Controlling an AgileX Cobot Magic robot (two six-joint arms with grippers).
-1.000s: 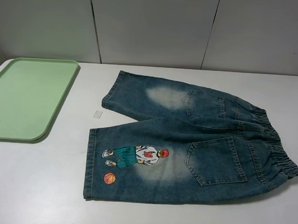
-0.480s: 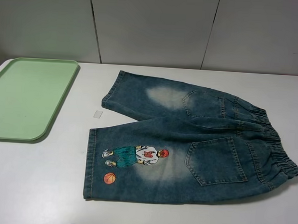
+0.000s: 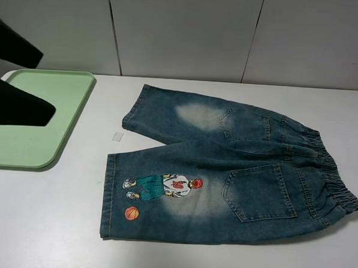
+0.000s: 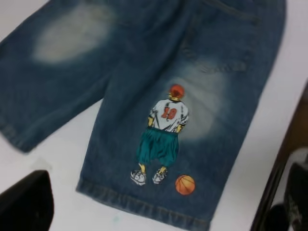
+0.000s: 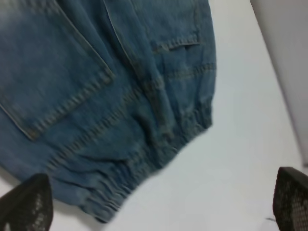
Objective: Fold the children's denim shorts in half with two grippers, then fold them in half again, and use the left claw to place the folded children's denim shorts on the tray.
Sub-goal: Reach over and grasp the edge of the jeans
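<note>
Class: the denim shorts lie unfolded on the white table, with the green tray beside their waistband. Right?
Not quite: the exterior high view shows the green tray beside the leg hems, not the waistband. The denim shorts do lie unfolded on the white table.

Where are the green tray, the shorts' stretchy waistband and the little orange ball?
tray (image 3: 31, 147): high camera view, bare floor near its front edge.
waistband (image 5: 144, 164): right wrist view, gathered elastic edge.
orange ball (image 4: 185, 184): left wrist view, middle of the print.
</note>
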